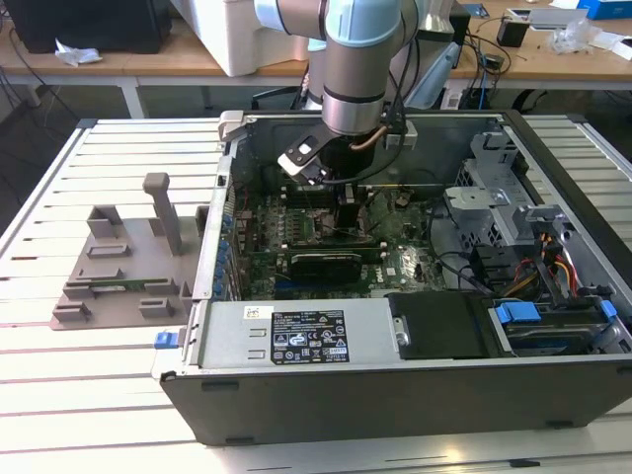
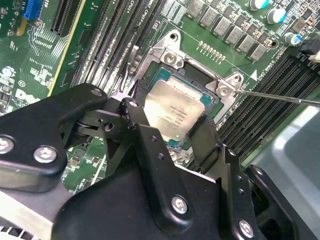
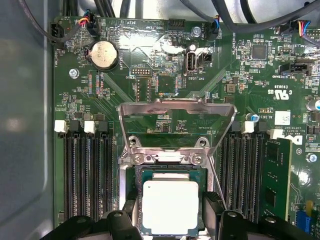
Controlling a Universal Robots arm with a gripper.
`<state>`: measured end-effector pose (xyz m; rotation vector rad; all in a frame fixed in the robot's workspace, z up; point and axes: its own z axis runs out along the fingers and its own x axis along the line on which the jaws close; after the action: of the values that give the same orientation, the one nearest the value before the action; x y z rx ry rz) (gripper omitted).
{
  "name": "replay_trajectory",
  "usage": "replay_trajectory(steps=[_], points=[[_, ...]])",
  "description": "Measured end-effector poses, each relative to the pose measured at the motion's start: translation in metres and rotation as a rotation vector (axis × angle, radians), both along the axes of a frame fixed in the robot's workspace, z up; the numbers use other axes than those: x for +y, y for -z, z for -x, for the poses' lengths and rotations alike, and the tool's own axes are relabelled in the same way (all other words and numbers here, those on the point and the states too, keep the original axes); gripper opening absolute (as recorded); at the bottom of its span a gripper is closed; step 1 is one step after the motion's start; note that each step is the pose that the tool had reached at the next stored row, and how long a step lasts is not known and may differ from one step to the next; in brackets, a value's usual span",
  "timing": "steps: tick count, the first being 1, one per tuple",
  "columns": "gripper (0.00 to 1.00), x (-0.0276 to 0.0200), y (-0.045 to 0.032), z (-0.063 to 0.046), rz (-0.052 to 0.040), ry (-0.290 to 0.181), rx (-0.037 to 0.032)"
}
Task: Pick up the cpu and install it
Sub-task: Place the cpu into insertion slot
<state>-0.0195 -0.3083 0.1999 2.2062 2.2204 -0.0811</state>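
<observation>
Flanks the cpu at 2 opposite edges with the black fingers of the gripper, still part open around it in both wrist views. Keeps beside the edges, most likely to leave the pale metal top bare and to keep the underside flat to the contacts. The chip lies level and square, low inside the socket frame; cannot tell whether fully seated or a touch above.

Just beyond, meets the silver load plate standing up on its hinge and the thin retention lever lying out to the side, evidently to leave the opening free for a straight descent. Sits between 2 banks of black memory slots, with 1 green memory stick in the outer bank, well apart from the chip.

Farther off, in the exterior view, reaches the arm down from above into the open computer case, wrist near vertical, tool end aimed squarely at the motherboard. Looks like a pose chosen to push nothing sideways. Past the case, toward the exterior view's left, a grey fixture resting on the slatted table.
</observation>
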Motion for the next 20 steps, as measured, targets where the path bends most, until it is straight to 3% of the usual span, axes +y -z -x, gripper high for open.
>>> replay_trajectory(steps=[7, 10, 20], points=[[0.62, 0.0055, 0.0000, 0.002, 0.0001, 0.001, 0.0000], [0.62, 0.0057, -0.0004, 0.002, 0.0002, 0.001, 0.0001], [0.60, 0.0057, -0.0124, 0.002, 0.0005, 0.001, -0.0026]])
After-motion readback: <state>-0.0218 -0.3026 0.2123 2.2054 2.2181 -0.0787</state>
